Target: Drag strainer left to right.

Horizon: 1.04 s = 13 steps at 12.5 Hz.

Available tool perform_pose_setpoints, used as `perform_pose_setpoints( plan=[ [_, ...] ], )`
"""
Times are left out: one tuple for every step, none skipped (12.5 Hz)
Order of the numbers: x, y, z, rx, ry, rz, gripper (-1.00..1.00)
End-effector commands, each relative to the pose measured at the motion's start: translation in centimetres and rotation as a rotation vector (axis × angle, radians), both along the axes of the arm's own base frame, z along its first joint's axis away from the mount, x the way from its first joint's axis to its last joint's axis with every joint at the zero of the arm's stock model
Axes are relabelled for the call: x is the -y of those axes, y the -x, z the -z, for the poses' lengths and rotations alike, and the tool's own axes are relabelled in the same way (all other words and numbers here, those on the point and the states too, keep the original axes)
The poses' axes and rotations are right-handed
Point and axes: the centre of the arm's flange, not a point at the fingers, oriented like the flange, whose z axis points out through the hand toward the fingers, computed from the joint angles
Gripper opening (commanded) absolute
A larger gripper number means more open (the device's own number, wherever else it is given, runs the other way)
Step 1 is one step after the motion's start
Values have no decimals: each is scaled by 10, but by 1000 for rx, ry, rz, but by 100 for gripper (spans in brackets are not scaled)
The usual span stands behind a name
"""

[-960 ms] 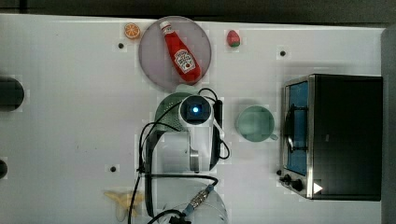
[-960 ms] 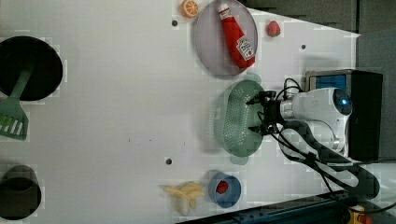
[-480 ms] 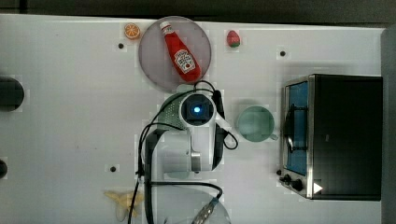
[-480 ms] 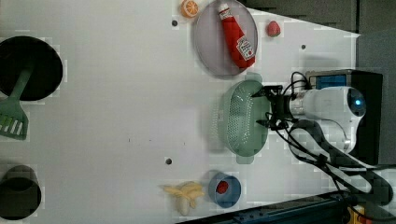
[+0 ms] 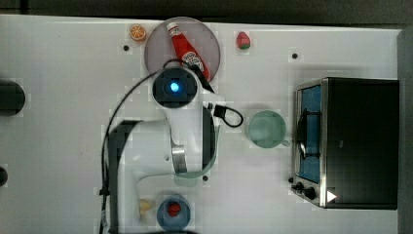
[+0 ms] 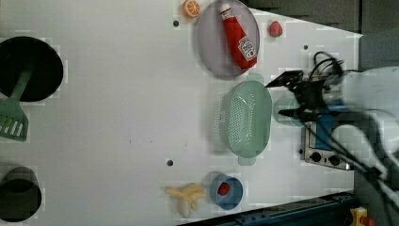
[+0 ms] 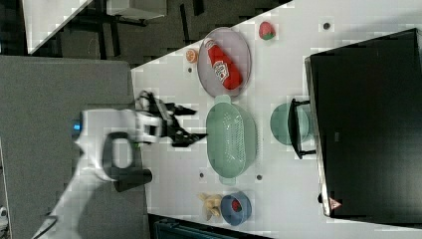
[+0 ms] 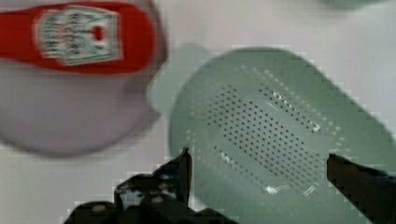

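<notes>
White and wide, the worktop [image 6: 117, 117] carries everything we see. On it stands a black toaster oven [image 5: 358, 141] at the top view's right, its glass door facing the rest of the things. The arm [image 5: 180, 131] reaches in from the top view's lower edge and covers most of the strainer [image 6: 247, 117] there. In the left view we see the strainer whole: pale green, oblong, its open side up to us, lying flat between the grey plate [image 6: 214, 52] and the blue bowl [image 6: 227, 191]. One rounded end sits just beside the plate's rim. The plate bears a red ketchup bottle [image 6: 239, 36]. A round green cup [image 5: 265, 129] stands between the strainer and the oven. The tool [image 7: 188, 123] hangs beside the strainer in the right view, its fingers [image 8: 182, 168] spread wide and holding nothing; in the wrist view we see them straddling the strainer's rim from above, apart from it.
</notes>
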Motion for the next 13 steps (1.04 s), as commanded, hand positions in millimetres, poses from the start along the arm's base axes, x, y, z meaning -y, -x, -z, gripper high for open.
perform_pose_setpoints(
  plan=[
    [47, -26, -111, 26, 3, -197, 100],
    [58, -34, -143, 47, 9, -282, 100],
    [71, -42, -173, 87, 28, -360, 100],
    [82, -45, -197, 114, 46, -394, 100],
    [86, -44, -215, 114, 46, -389, 100],
    [87, -39, -228, 87, 39, -383, 100],
    [86, -33, -240, 63, 30, -382, 100],
    [88, -29, -249, 47, 26, -376, 100],
    [90, -26, -253, 26, 22, -372, 100],
    [92, -23, -252, 5, 18, -368, 100],
    [91, -22, -251, 2, 12, -372, 100],
    [90, -22, -251, 2, 12, -374, 100],
    [90, -23, -251, 1, 12, -374, 100]
  ],
)
